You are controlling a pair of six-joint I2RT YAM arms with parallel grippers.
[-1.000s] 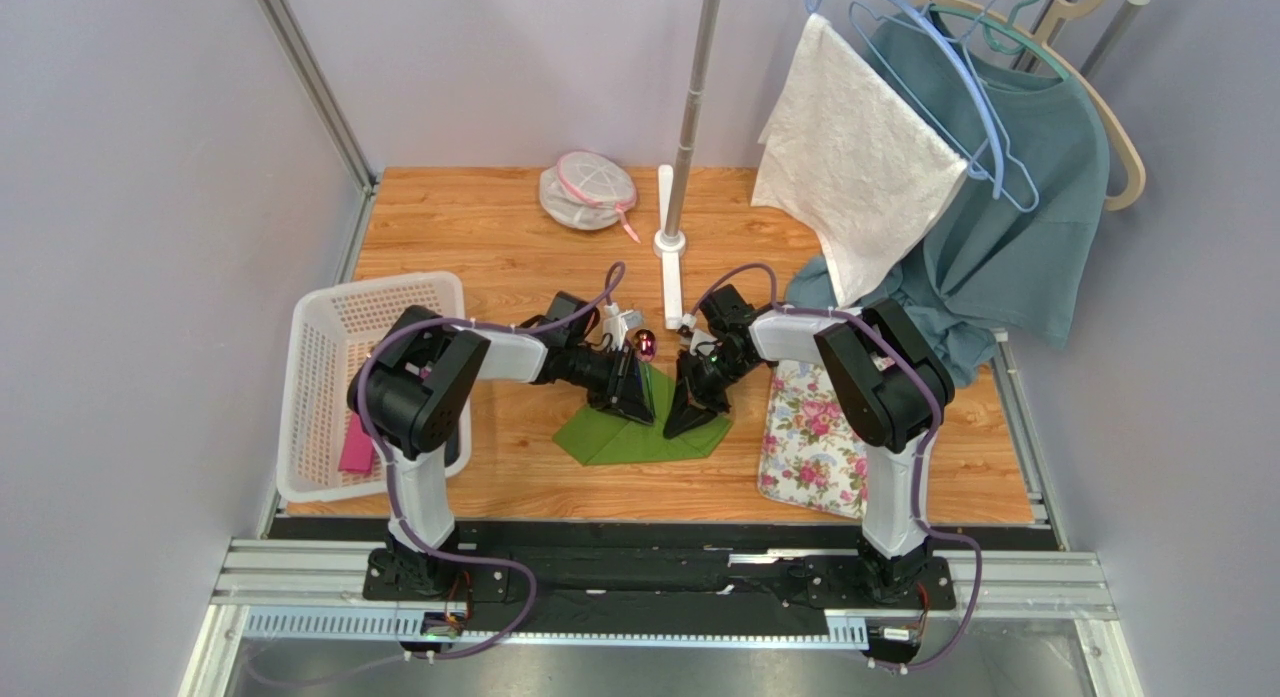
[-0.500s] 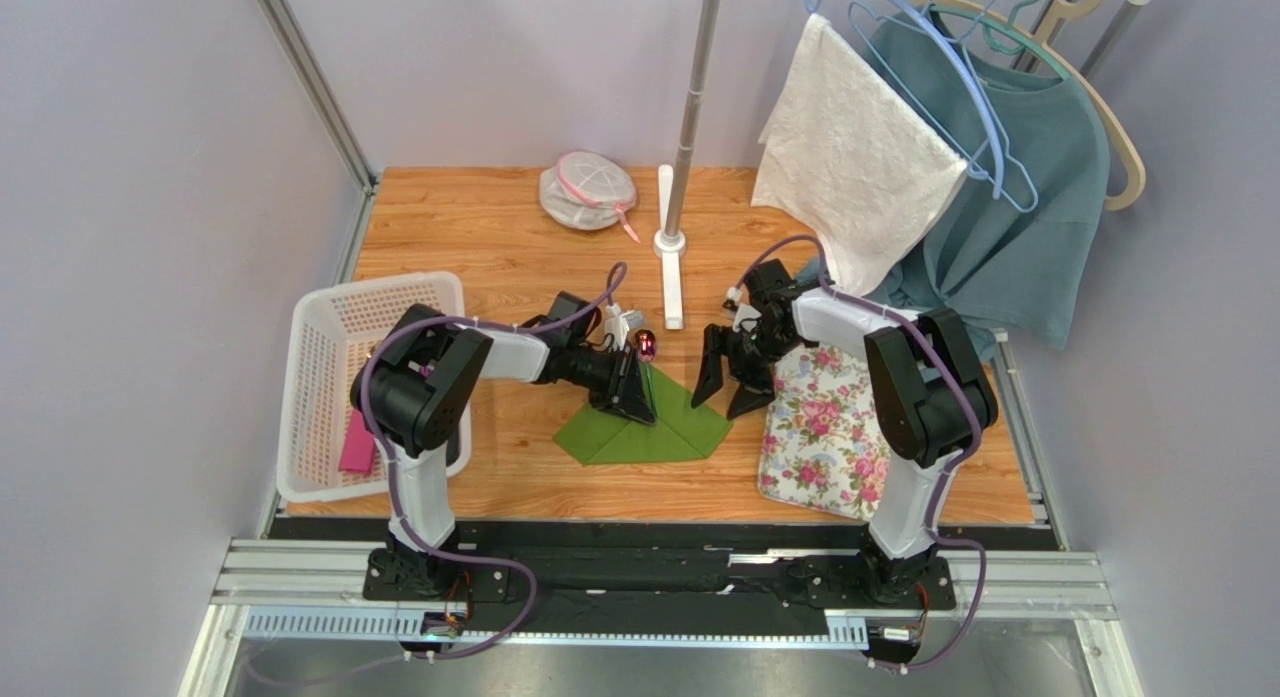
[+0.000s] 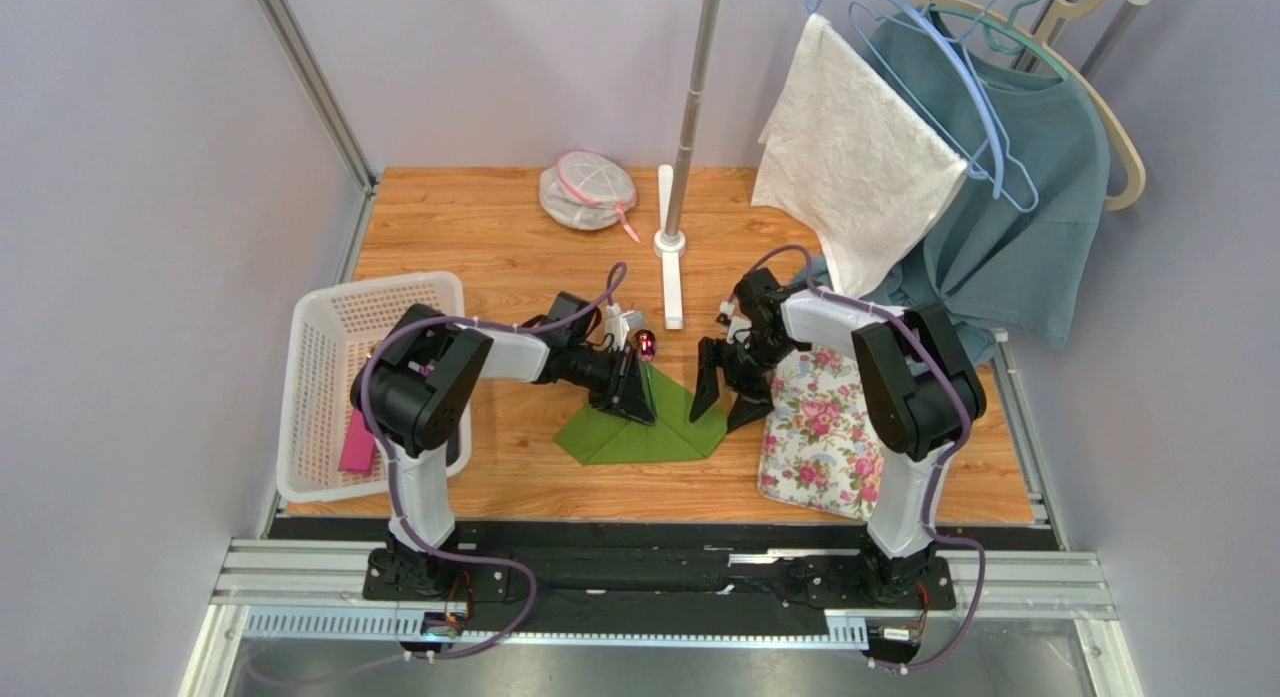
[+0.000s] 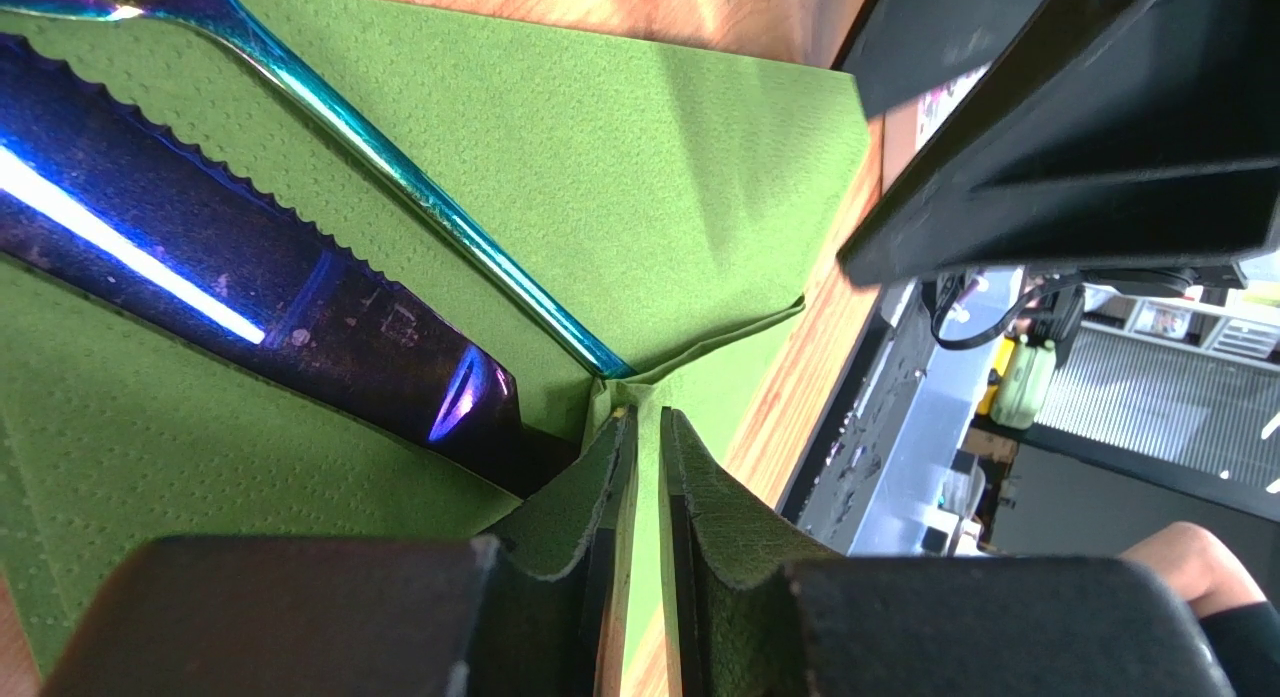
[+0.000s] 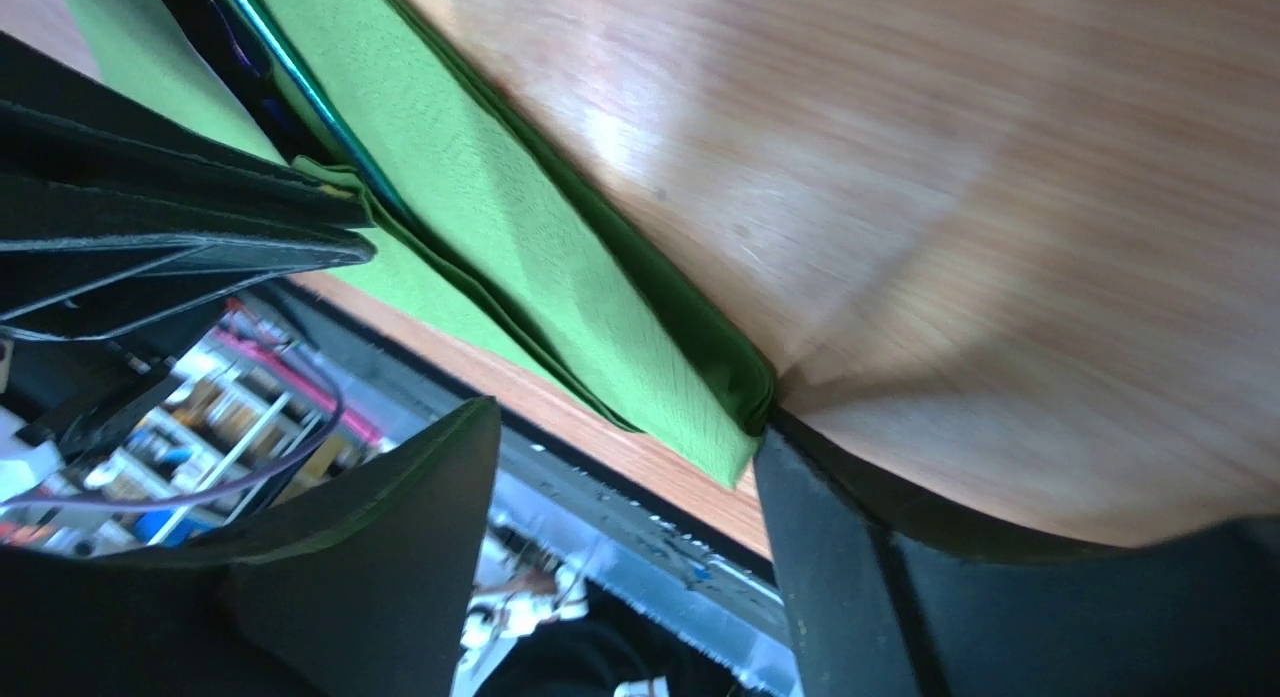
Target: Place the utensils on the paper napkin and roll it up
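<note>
**Wooden table [image 3: 496,262] status: right gripper released, left gripper holding**

1. Change since one second ago
- I see that the right gripper [image 3: 726,394] has let go. It was pressed together on the right part of the paper napkin [image 3: 639,432]. Its jaws now stand spread.
- It has shifted right and sits at the napkin's right tip, just beside the floral mat [image 3: 819,427]. In the right wrist view the napkin's folded corner touches the inner face of one jaw.
- The left gripper [image 3: 633,394] has not moved. The left wrist view shows it pinching a raised fold of the napkin.
- The napkin lies where it lay, folded to a rough triangle at mid-table between the two grippers.

2. Count
- Arms: two. Grippers: two.
- Paper napkin: one.
- Utensils [image 4: 226,277]: I count two in the left wrist view, both lying on the napkin. One is a broad dark blade with a blue-purple sheen. The other is a slender teal-blue handle [image 4: 436,202].
- The overhead view shows one glossy reddish head [image 3: 646,343] at the napkin's far edge. I cannot tell the full number.
- Floral mat: one.
- White basket [image 3: 319,370]: one, at the left edge, with one pink item [image 3: 356,445] inside.
- Pole [image 3: 688,127]: one, at the rear.
- White cloth [image 3: 857,150]: one. Teal garment [image 3: 1029,225]: one. Both hang at the right rear.
</note>
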